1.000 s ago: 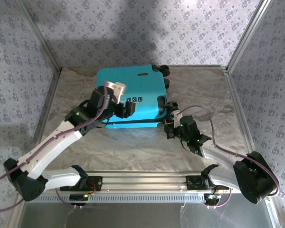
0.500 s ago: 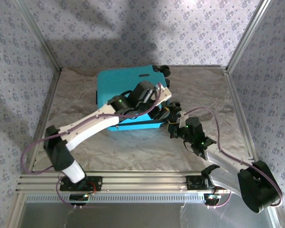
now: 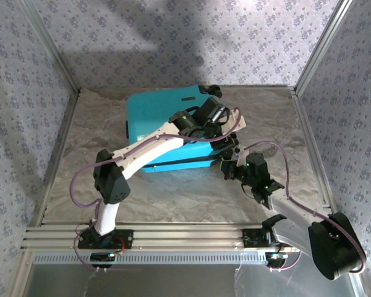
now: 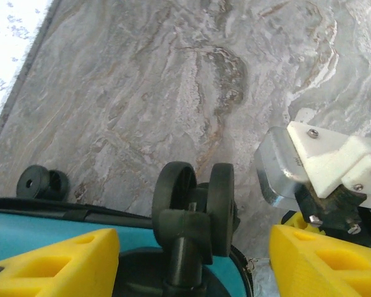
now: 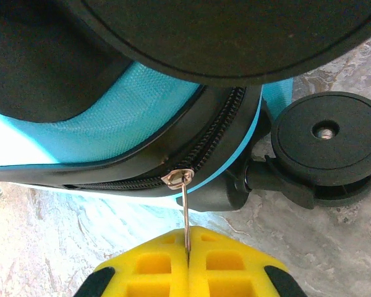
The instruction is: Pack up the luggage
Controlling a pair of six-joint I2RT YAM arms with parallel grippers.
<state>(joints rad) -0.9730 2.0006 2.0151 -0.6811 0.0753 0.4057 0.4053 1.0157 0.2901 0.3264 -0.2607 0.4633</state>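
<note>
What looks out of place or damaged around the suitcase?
Nothing stands out. The turquoise hard-shell suitcase lies flat on the marbled table, slightly skewed to its edges. The right gripper is shut on the metal zipper pull; the open left gripper straddles a black double wheel.

The middle of the table (image 3: 80, 142) is taken up by the luggage (image 3: 154, 114), and its top face is crossed diagonally by the left arm (image 3: 142, 148), so passage over it from the near left is barred. Bare surface is found left of the case, in the strip before it and at the far right. The near right corner is crowded: the right gripper (image 5: 187, 244), clamped on the zipper pull (image 5: 184, 210), is set just beside a wheel (image 5: 328, 145). A double wheel (image 4: 195, 207) is straddled, untouched, by the spread fingers of the left gripper (image 4: 193, 232), a white and metal fitting (image 4: 309, 164) close by; bare table is seen beyond
</note>
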